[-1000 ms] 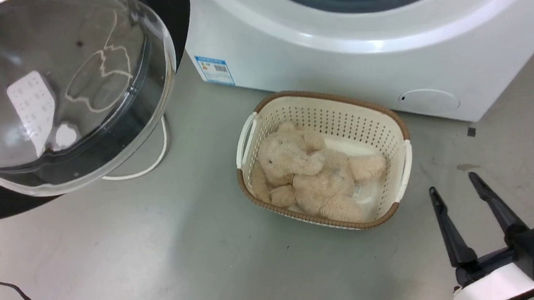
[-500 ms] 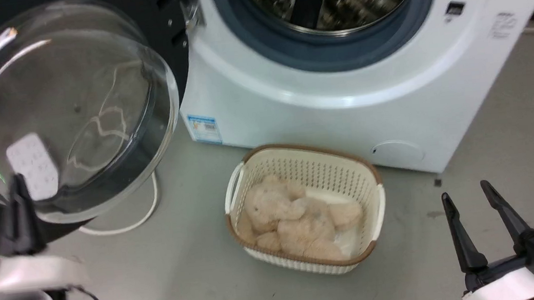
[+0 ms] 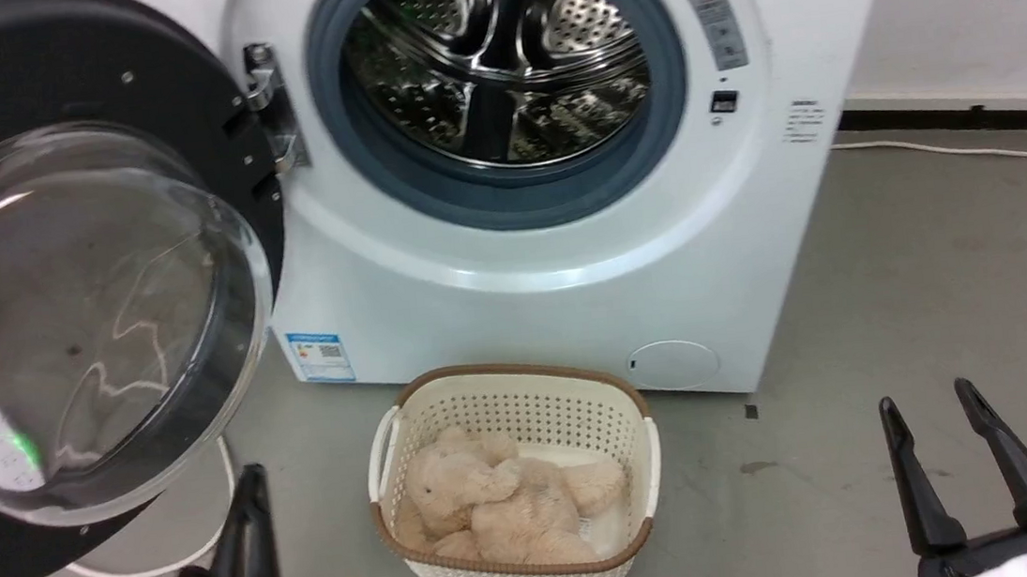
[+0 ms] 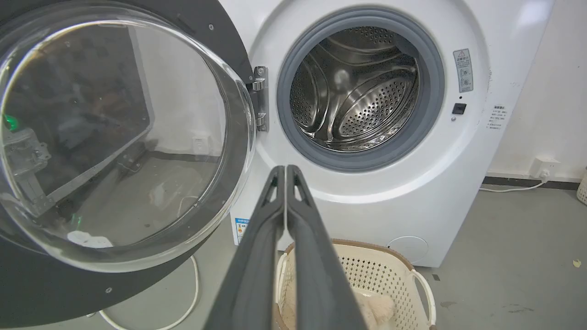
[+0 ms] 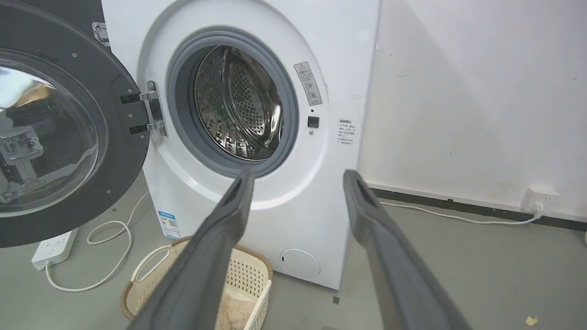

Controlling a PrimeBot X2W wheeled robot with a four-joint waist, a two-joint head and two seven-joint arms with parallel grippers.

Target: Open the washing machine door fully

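The washing machine door (image 3: 73,312), a black disc with a bulging clear glass bowl, stands swung wide to the left on its hinge (image 3: 271,114). Beside it the grey-ringed steel drum mouth (image 3: 498,73) lies bare. My left gripper (image 3: 254,474) is low, just below and right of the door's bottom edge, apart from it, fingers pressed shut on nothing. The left wrist view shows those shut fingers (image 4: 285,169) pointing between the door (image 4: 114,137) and the drum. My right gripper (image 3: 927,399) hangs open at the lower right, far from the door (image 5: 55,137).
A cream basket (image 3: 521,370) holding a plush bear (image 3: 497,507) sits on the grey floor in front of the machine. A white cable (image 3: 172,562) loops under the door, and a power strip (image 5: 52,247) lies on the floor. A wall socket (image 5: 539,197) is at right.
The head camera has tilted up, so the drum and most of the door now show. My left gripper has come into view at the lower left. The door stays wide open.
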